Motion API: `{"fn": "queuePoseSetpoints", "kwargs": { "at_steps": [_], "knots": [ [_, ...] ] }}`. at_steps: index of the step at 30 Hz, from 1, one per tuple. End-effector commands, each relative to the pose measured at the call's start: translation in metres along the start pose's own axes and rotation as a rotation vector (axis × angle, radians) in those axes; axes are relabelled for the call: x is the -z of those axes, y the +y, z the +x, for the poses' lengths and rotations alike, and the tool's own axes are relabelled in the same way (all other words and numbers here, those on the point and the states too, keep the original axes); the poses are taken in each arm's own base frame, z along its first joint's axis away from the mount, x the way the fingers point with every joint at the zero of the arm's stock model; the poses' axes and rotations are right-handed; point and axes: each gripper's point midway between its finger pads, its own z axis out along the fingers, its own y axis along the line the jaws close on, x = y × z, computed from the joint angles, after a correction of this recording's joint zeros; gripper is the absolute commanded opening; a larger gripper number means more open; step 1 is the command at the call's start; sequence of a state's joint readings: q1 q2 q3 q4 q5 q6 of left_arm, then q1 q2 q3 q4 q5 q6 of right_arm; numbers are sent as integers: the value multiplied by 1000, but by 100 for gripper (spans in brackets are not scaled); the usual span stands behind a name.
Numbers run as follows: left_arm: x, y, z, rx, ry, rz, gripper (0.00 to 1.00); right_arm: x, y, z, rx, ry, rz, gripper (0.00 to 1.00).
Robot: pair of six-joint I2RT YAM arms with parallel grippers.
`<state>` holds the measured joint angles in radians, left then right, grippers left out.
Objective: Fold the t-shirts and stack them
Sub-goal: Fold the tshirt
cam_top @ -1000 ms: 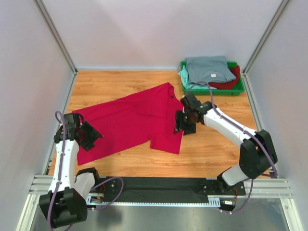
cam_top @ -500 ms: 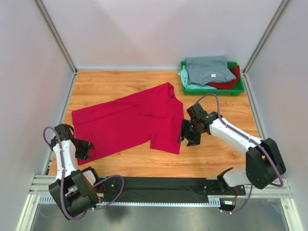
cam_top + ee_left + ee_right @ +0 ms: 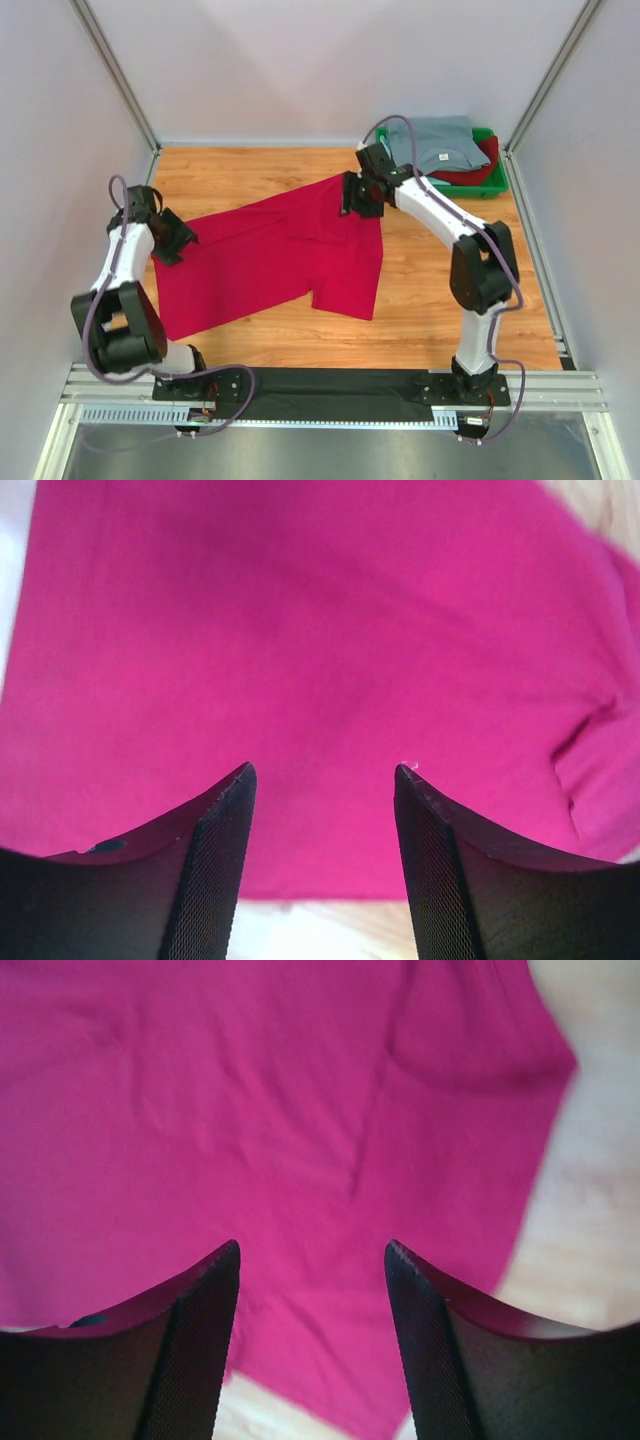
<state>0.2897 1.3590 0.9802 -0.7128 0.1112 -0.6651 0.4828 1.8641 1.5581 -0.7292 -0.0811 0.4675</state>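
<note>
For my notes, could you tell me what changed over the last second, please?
The left gripper moved away to the crimson t-shirt's far-left corner; the right gripper swung to its collar end. Both open, holding nothing. The shirt and the green tray's pile stayed put.

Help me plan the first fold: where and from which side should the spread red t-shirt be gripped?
Pinch the red t-shirt along its far edge: left gripper at the hem corner, right gripper by the collar, both from above. It lies flat, so only edges offer a pinch.
</note>
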Motion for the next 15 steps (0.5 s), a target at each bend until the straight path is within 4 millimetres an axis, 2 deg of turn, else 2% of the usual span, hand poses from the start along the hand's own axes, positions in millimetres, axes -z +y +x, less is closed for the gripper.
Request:
{"fn": "queuePoseSetpoints", "kwargs": {
  "at_steps": [1, 4, 6, 7, 9, 10, 12, 13, 14, 15],
  "knots": [
    [-16, -15, -38, -107, -49, -5, 65, -31, 20, -56, 113, -104, -30, 62],
    [-38, -20, -56, -158, -19, -37, 65, -56, 52, -86, 88, -148, -138, 60],
    [-55, -23, -66, -166, 6, -54, 65, -71, 61, -95, 65, -160, -162, 53],
    [-69, -21, -64, -176, 41, -68, 65, -83, 65, -104, 58, -171, -167, 51],
    [-78, -26, -73, -179, 45, -70, 64, -97, 68, -111, 47, -175, -171, 44],
    [-90, -22, -71, -184, 72, -91, 64, -117, 64, -107, 39, -158, -170, 42],
    [-99, -25, -76, -192, 85, -91, 64, -127, 65, -116, 35, -180, -171, 38],
    [-112, -20, -72, -190, 117, -106, 64, -146, 55, -110, 17, -164, -145, 38],
    [-113, -25, -75, -190, 130, -101, 64, -149, 53, -117, 2, -179, -141, 38],
    [-118, -26, -75, -192, 144, -102, 64, -165, 39, -112, -27, -152, -118, 38]
  ]
}}
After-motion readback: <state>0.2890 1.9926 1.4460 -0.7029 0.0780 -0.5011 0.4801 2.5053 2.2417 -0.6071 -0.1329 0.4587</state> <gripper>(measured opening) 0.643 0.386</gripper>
